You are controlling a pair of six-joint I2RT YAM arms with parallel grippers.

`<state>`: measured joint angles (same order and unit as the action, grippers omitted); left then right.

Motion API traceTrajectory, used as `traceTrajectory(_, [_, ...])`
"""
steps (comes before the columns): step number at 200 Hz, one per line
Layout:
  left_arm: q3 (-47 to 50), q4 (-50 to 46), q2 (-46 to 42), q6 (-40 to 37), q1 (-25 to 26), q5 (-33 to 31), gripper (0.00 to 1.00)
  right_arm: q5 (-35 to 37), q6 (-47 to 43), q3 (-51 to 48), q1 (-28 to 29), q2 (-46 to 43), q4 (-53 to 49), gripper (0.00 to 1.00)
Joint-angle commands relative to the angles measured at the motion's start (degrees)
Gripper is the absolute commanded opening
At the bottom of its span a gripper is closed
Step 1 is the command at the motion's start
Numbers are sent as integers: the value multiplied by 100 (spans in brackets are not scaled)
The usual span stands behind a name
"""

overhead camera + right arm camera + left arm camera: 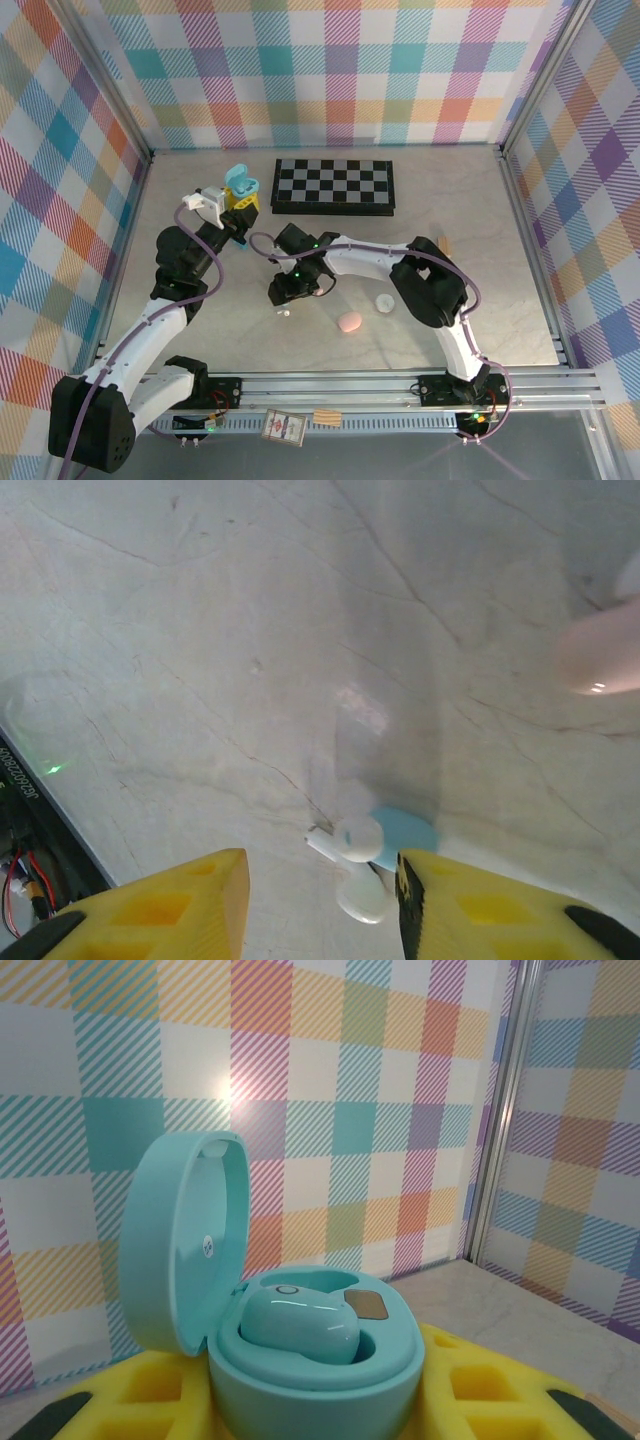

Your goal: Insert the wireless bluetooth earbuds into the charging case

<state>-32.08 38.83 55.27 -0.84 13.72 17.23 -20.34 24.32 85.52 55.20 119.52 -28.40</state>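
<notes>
Counting first: one teal charging case (315, 1385), lid up, clamped in the left hand (232, 200) over the far-left part of the worktop (500, 220), just beside the left end of the one chessboard (335, 186). One teal bud (300, 1325) sits in a well of the case.

I count three loose earbuds (358, 838) on the worktop near its middle: two white and one pale blue, clumped together. The right hand (320, 868) is low over them with its fingers apart. The clump lies between them, closer to the right finger, and nothing is gripped.

One pink case (349, 322) and one white round piece (383, 302) lie just right of that hand, toward the near edge, apart from each other.

Writing: there's a small round mark inside the teal lid, a printed strip at the left border of the right wrist view, and a card (285, 427) below the front rail (380, 382). I can't read any of them.

Room: bare worktop runs along the right edge and in the far-right corner. Aluminium rails bound the left and right edges.
</notes>
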Motion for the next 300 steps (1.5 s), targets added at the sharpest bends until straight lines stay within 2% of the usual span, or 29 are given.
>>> traceTrajectory(1, [-52,-24,-149,33,-71,-45,26,92,-213,229,54,264,-364,45])
traceTrajectory(82, [-51,-60,-236,32,-80,-36,26,885,-277,692,103,572,-930,44])
traceTrajectory(136, [-49,-46,-225,49,-80,-27,26,1667,-24,836,102,540,-1280,37])
traceTrajectory(203, [-49,-47,-230,53,-80,-34,27,1742,-37,757,95,349,-1353,28])
traceTrajectory(236, [-78,-73,-223,40,-80,-10,27,1710,17,474,1,-29,-1280,26])
traceTrajectory(300, [-112,-90,-127,57,-79,125,27,1423,138,-944,-934,-1280,-764,26])
